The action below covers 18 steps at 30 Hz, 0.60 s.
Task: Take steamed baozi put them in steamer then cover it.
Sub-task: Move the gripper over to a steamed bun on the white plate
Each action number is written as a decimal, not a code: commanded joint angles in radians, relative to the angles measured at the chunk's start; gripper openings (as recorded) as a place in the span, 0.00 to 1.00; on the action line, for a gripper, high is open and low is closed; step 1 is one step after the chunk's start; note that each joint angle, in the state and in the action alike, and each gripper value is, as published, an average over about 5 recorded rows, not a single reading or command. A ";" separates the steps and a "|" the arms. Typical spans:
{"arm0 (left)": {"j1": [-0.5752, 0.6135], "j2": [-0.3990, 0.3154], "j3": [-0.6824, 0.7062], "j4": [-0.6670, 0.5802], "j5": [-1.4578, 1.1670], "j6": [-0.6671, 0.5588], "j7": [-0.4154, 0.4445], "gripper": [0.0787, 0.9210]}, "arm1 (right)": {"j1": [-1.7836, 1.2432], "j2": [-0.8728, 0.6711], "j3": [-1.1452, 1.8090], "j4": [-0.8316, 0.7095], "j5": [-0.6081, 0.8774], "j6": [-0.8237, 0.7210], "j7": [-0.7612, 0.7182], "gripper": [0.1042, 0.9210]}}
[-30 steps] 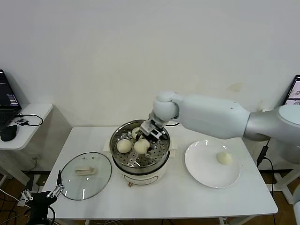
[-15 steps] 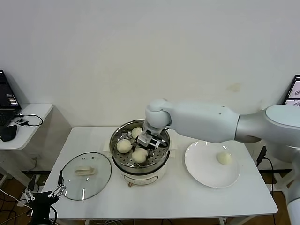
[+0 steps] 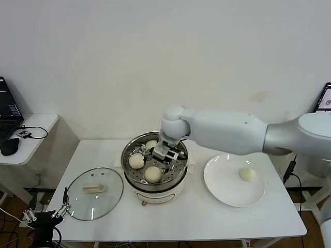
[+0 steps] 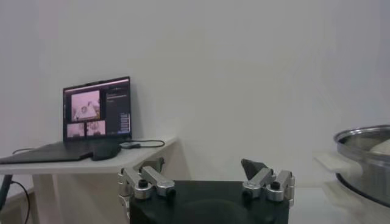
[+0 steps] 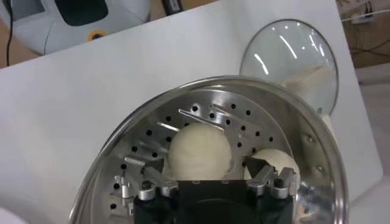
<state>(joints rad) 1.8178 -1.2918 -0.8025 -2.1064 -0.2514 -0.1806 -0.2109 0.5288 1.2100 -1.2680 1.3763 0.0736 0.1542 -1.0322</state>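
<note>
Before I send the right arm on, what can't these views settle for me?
- Head view: the right gripper covers part of the steamer tray, half hiding the back baozi.
- Right wrist view: the picture's edge cuts off the tray; only two baozi show.
- Left wrist view: the steamer is cut off; the left gripper hangs parked beside the table.

Four baozi (image 3: pixel 152 174), one steamer (image 3: pixel 155 191), one cover (image 3: pixel 95 193), one plate (image 3: pixel 227 188).
</note>
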 commanded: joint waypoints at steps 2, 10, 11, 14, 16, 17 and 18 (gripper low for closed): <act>-0.006 0.017 -0.003 0.000 -0.002 0.006 0.003 0.88 | 0.102 -0.201 0.064 0.065 0.091 -0.175 -0.033 0.88; -0.032 0.043 -0.013 -0.001 -0.012 0.023 0.012 0.88 | 0.098 -0.493 0.094 0.185 0.137 -0.430 -0.090 0.88; -0.035 0.044 -0.010 0.000 -0.011 0.026 0.014 0.88 | 0.084 -0.535 0.100 0.197 0.133 -0.435 -0.091 0.88; -0.042 0.049 -0.002 0.002 -0.008 0.031 0.016 0.88 | 0.016 -0.647 0.131 0.223 0.087 -0.431 -0.094 0.88; -0.045 0.051 0.004 0.003 -0.006 0.033 0.017 0.88 | -0.052 -0.699 0.169 0.230 0.033 -0.422 -0.094 0.88; -0.047 0.053 0.007 0.004 -0.005 0.034 0.017 0.88 | -0.093 -0.722 0.196 0.229 0.004 -0.415 -0.093 0.88; -0.049 0.054 0.009 0.005 -0.003 0.035 0.017 0.88 | -0.131 -0.739 0.223 0.226 -0.024 -0.410 -0.092 0.88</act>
<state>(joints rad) 1.7757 -1.2439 -0.7986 -2.1036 -0.2559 -0.1493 -0.1944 0.5613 0.7765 -1.1616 1.5329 0.1478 -0.1553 -1.1027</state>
